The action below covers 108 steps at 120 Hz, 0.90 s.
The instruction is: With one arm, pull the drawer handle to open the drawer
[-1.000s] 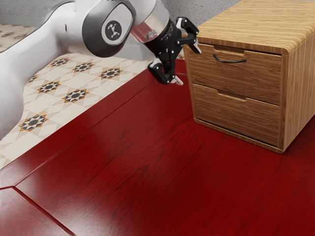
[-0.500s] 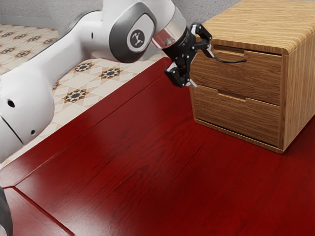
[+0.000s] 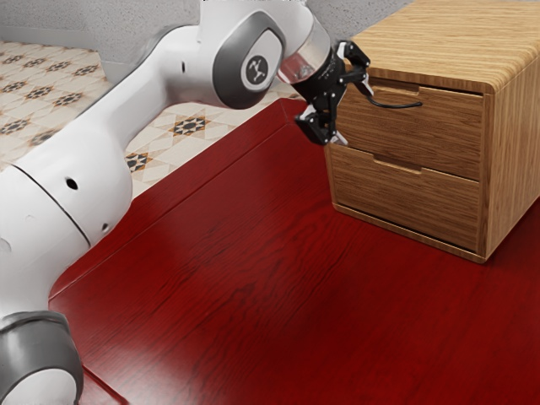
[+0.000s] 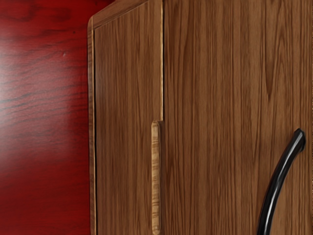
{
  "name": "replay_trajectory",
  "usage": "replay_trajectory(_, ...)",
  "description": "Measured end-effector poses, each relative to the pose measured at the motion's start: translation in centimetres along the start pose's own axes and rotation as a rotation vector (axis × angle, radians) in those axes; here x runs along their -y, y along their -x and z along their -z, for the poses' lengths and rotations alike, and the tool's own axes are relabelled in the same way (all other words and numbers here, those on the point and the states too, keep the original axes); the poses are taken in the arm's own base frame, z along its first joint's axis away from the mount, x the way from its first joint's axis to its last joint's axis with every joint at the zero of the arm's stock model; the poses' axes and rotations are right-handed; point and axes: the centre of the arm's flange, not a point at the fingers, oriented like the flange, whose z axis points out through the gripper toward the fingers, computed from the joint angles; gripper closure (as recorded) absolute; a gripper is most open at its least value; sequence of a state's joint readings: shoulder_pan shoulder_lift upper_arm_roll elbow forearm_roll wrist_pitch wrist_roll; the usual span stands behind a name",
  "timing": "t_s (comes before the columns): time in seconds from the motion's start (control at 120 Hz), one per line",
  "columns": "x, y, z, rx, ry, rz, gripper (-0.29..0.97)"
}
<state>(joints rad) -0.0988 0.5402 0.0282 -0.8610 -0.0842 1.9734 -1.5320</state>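
Note:
A wooden cabinet stands on the red table at the exterior view's right. It has two drawers, both flush with its front. The top drawer carries a thin black handle. My gripper is open, right at the top drawer's left end. Its upper finger sits just left of the handle's left end, and nothing is between the fingers. In the wrist view the black handle curves across the top drawer's front, close to my hand.
The lower drawer has a small wooden lip as its grip. The red table stretches wide in front of the cabinet. A patterned tile floor lies beyond the table's far edge.
My arm has reached toward the exterior view's right. The open gripper went from short of the cabinet's corner to the top drawer's front, close to the handle. The drawers have not moved.

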Motion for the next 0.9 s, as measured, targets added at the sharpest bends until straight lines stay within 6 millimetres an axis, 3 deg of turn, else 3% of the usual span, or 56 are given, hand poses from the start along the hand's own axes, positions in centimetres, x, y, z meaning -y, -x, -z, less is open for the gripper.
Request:
replay_trajectory(0.242,-0.6,1.3,-1.1,0.024,0.008,-0.016,0.0)
replay_trajectory(0.442,-0.5,0.2,-2.0,0.014,-0.004,-0.006,0.0)
replay_trajectory(0.9,-1.1,0.1,-3.8,0.011,0.019,-0.009,0.0)
